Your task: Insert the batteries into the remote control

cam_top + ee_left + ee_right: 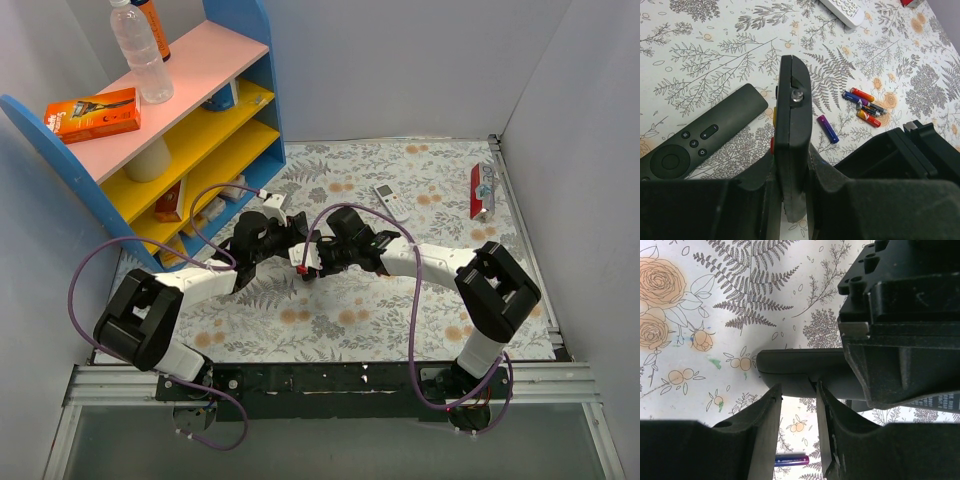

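1. The battery bay of the remote control is open, and a metal tip shows inside.
2. The remote is raised on edge, its free end pointing right.
3. The left fingers clamp its other end.
4. The right fingers stand narrowly apart, tips at its edge.
5. Loose batteries lie on the counter beside it.
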Controlling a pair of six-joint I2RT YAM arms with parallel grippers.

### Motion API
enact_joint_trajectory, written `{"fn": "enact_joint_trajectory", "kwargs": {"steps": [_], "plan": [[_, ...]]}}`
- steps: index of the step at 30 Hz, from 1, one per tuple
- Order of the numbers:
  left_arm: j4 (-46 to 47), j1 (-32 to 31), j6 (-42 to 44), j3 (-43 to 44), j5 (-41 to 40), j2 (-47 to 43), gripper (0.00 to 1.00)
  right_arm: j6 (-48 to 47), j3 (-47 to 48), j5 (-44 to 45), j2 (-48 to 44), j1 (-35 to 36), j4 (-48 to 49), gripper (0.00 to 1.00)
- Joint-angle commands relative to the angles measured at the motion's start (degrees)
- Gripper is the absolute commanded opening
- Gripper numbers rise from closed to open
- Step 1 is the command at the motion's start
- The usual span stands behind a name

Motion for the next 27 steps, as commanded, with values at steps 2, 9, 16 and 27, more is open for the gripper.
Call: {"fn": "enact_joint_trajectory", "kwargs": {"steps": [2,9,16,27], "plan": [[7.94,0.65,1.38,1.22,-6.90,-0.60,0.00,2.82,-2.79,-1.40,2.57,0.44,-8.62,0.39],[8.73,0.65,-0.55,0.34,-7.78,0.19,0.00,3.52,-3.76,-0.88,3.80,0.44,-7.57,0.39],[7.86,0.65,-0.99,0.25,-10.23,0.63,0.00,3.78,-4.11,-0.26,2.04,0.36,-7.66,0.39],[8.91,0.65,-2.13,-0.19,-4.89,1.95,0.00,7.12,-10.69,1.41,-5.67,0.01,7.77,0.59]]}}
